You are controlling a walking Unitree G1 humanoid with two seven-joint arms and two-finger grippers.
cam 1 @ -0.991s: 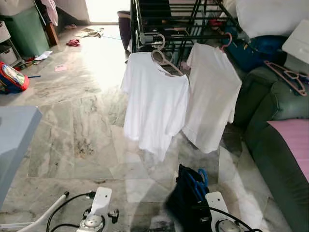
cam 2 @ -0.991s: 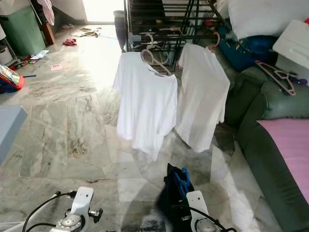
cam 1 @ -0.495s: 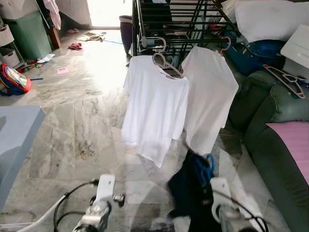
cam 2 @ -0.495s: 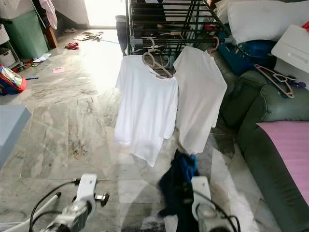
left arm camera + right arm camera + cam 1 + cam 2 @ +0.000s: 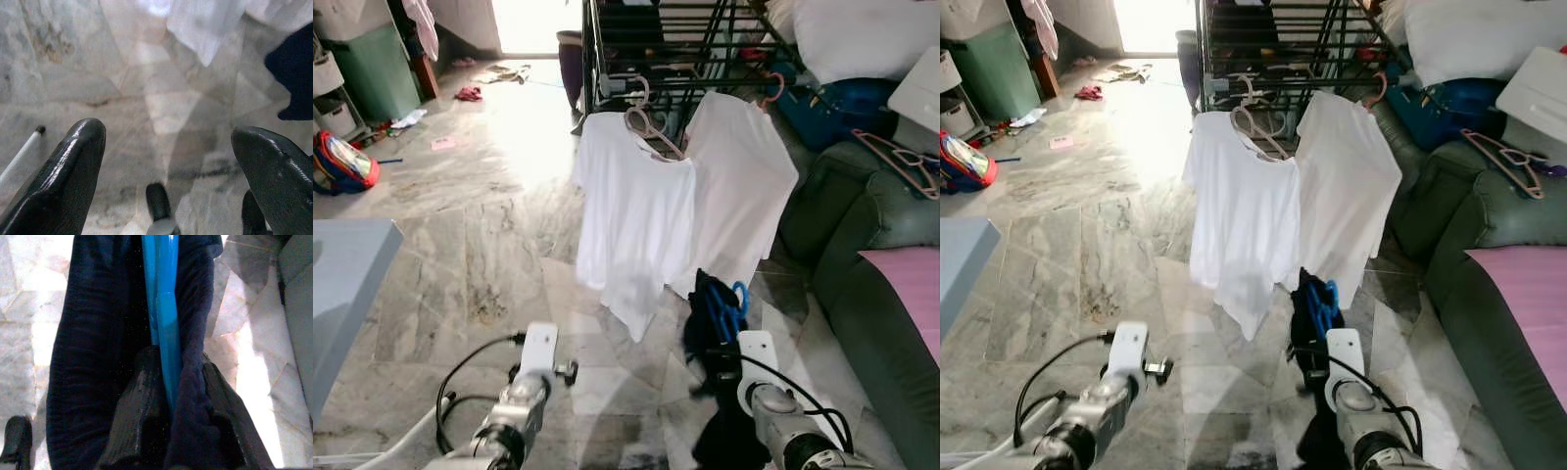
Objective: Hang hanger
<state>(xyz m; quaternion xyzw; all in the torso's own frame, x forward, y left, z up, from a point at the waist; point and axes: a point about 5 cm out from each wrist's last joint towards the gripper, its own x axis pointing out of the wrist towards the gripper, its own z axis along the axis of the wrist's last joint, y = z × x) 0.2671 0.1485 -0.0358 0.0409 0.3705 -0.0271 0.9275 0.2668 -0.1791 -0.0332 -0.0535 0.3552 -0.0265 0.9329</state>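
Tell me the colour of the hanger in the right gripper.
Blue hanger, best seen in the right wrist view.

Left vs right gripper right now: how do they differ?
The left gripper is open, fingers spread wide with nothing between them; the right gripper is shut on the blue hanger. The left faces bare marble floor; the right carries a dark garment draped on the hanger, just before the white shirts. Both are raised in front of the robot.
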